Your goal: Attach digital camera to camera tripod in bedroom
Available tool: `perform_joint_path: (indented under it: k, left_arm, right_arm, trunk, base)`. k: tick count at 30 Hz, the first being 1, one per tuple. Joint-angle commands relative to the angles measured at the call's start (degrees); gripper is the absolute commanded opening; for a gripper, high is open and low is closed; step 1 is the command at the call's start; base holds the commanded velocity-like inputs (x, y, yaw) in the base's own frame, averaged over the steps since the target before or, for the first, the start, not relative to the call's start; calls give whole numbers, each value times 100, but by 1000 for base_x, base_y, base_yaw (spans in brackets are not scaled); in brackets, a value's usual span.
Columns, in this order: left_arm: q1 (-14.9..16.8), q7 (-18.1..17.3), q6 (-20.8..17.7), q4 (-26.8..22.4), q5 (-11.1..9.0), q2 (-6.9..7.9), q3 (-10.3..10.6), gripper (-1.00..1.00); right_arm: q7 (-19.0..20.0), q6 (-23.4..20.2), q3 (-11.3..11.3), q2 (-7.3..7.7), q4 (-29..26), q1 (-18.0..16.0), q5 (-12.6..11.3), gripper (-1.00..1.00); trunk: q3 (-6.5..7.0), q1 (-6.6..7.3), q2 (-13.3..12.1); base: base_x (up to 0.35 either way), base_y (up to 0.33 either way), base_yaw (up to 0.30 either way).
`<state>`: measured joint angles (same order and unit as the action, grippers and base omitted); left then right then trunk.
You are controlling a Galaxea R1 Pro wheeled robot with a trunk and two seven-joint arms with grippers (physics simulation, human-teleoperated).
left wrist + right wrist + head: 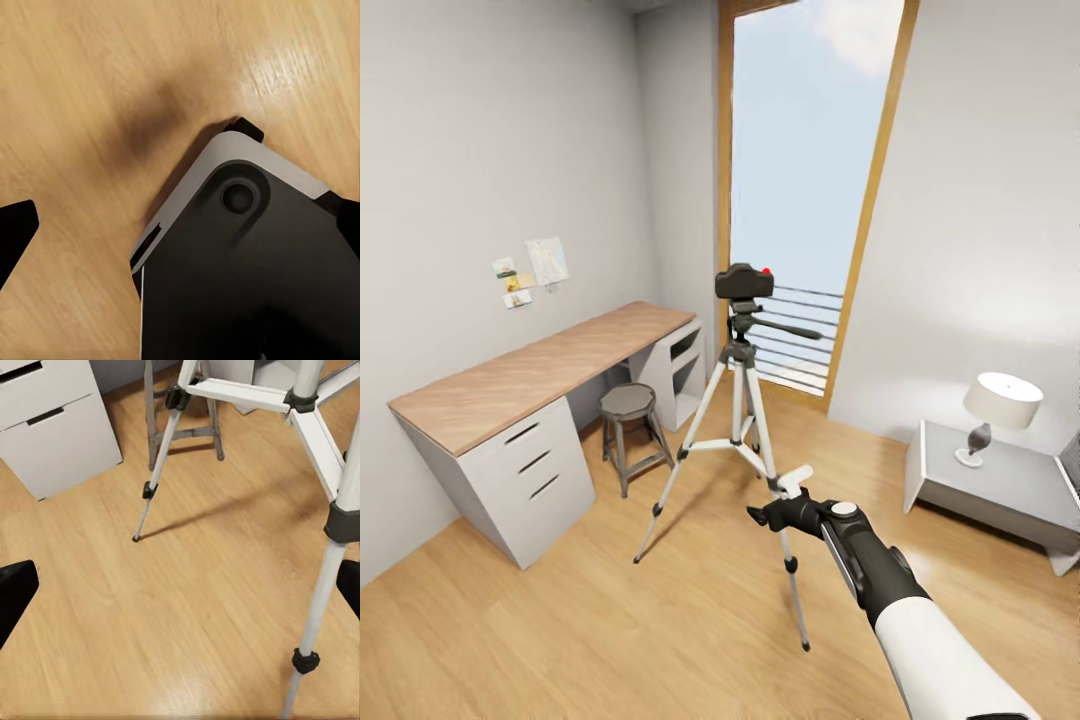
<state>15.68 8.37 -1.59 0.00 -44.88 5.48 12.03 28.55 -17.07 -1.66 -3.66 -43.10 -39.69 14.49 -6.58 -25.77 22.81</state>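
Head view — wood plank floor [560,620], grey walls [480,150]

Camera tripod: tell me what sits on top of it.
The digital camera sits on the camera tripod head, red dot up. The mount joint beneath the camera body is visible, but locking cannot be confirmed.

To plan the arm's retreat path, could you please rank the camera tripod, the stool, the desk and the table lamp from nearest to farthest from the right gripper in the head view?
1. Camera tripod: right beside the right gripper, its front leg next to it.
2. Stool: left, beyond the tripod.
3. Desk and table lamp: far left wall and far right; too close to call.
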Motion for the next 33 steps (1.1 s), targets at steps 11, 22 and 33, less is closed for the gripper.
perform_joint_path:
  k: [11,22,33]
  left_arm:
    - [5,16,-17,-2,-33,4,46,100]
    - [5,19,-19,0,-30,-2,50,100]
    - [5,16,-17,0,-38,-181,45,100]
  right_arm:
    - [42,-91,7,231,377,-3,24,100]
    - [30,-114,14,629,1500,-3,12,100]
    - [17,363,17,1282,4243,-28,-4,100]
  trunk:
    - [-12,-1,11]
    - [-12,-1,11]
    - [-12,-1,11]
  base:
    - [-43,0,0]
    - [-3,0,0]
    - [0,0,0]
